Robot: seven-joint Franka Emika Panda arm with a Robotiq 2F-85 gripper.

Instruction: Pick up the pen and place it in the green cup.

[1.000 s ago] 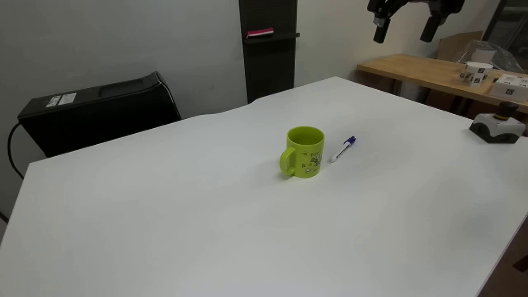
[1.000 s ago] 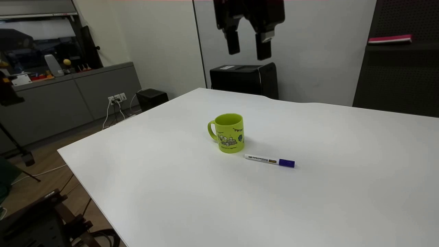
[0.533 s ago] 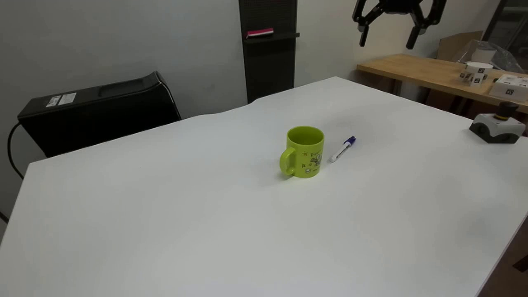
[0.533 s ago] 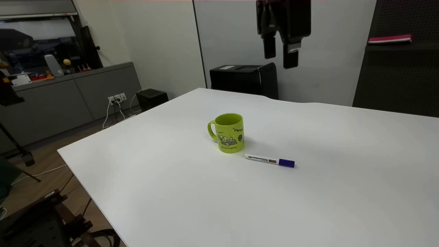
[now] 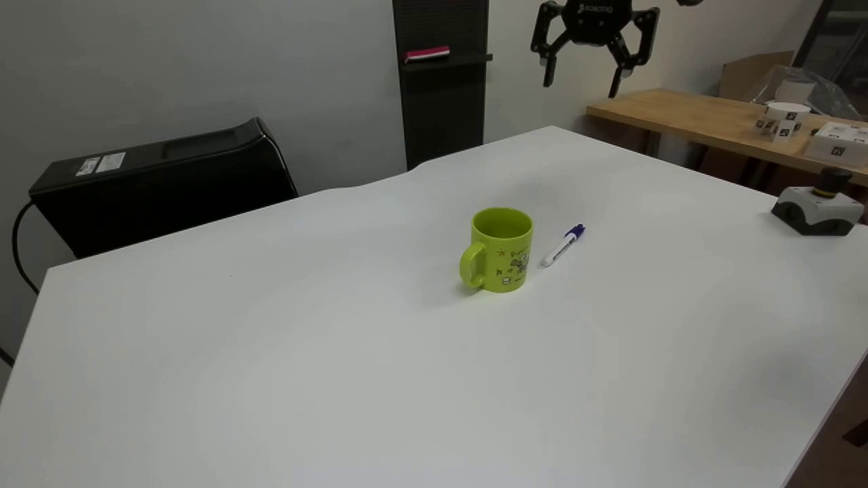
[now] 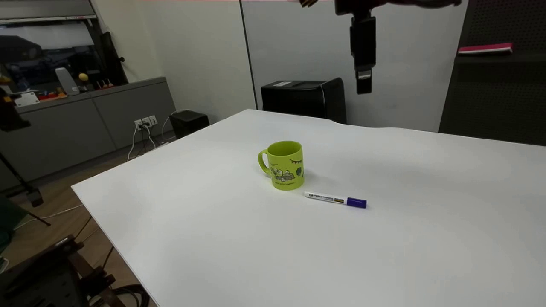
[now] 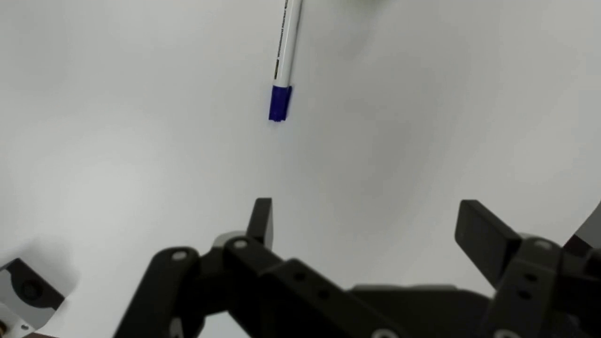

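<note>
Hovering high over a white table point(image 5: 271, 373), a black gripper point(image 5: 581, 89) lettered with the Robotiq name holds its two fingers point(image 7: 263, 220) spread wide apart, well above the pen point(image 6: 326, 198) and the green cup point(image 6: 286, 168). The pen lies flat on the tabletop, its white barrel point(image 7: 287, 51) printed with small lettering and its blue cap point(image 6: 356, 202) pointing away from the cup. In both exterior views the cup stands upright just beside the pen's white end, a strip of bare tabletop between the two; its handle point(image 5: 466, 268) sits on the side away from the pen, and cartoon drawings point(image 6: 283, 174) decorate its wall. Seen from the wrist, the pen enters at the upper edge, blue cap nearest the spread fingers, its far end out of frame. Near the table's edge, in an exterior view, sits a grey-and-black box point(image 5: 817, 210) topped by a dark round knob point(image 5: 833, 179). Beyond the tabletop, a black box-shaped unit point(image 5: 169, 176) stands by a pale grey wall point(image 5: 203, 61), and a red-and-white item point(image 5: 427, 53) rests on the ledge point(image 5: 475, 61) of a dark panel point(image 5: 444, 108). A wooden table point(image 5: 678, 108) behind carries a white box point(image 5: 839, 144) patterned with black-and-white markers.
</note>
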